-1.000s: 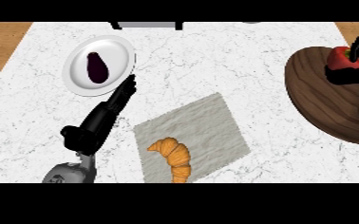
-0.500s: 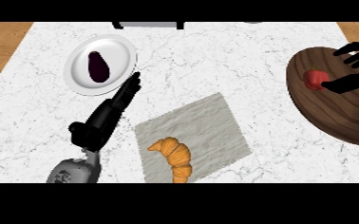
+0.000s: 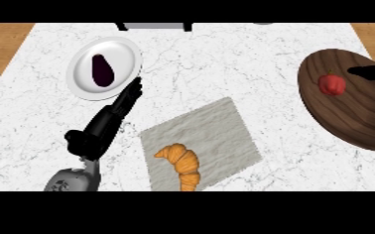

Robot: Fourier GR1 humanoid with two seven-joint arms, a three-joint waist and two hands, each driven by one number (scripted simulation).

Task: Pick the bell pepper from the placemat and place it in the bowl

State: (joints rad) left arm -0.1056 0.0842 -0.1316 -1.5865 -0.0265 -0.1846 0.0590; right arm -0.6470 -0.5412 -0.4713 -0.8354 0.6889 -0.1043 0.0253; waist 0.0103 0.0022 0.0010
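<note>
item: bell pepper [image 3: 332, 83]. location: inside the wooden bowl [image 3: 344, 121] at the right, on its far inner slope, no longer on the placemat [image 3: 216, 129]. placing looks done.

risks, as judged:
- pepper may roll down the curved wall, since it sits on a slope, not the bottom; it would likely stay inside.
- right hand [image 3: 364, 72] hangs just beside the pepper; a sideways exit could knock it toward the rim. lifting clear first seems safer.
- left hand [image 3: 108, 124] points at the plate [image 3: 123, 53]; a push forward could shove it.

appearance of pepper: small, red, rounded and lumpy, short dark green stem on top, upright or nearly so.

hands:
- right: only a dark sliver at the right edge over the bowl; seemingly apart from the pepper; open or closed cannot be told.
- left: fingers straight and released, holding nothing, tips just short of the plate's near rim.

other stock: eggplant [image 3: 101, 72] on plate, far left; croissant [image 3: 183, 162] on placemat's near part; marble counter [image 3: 242, 64].
</note>
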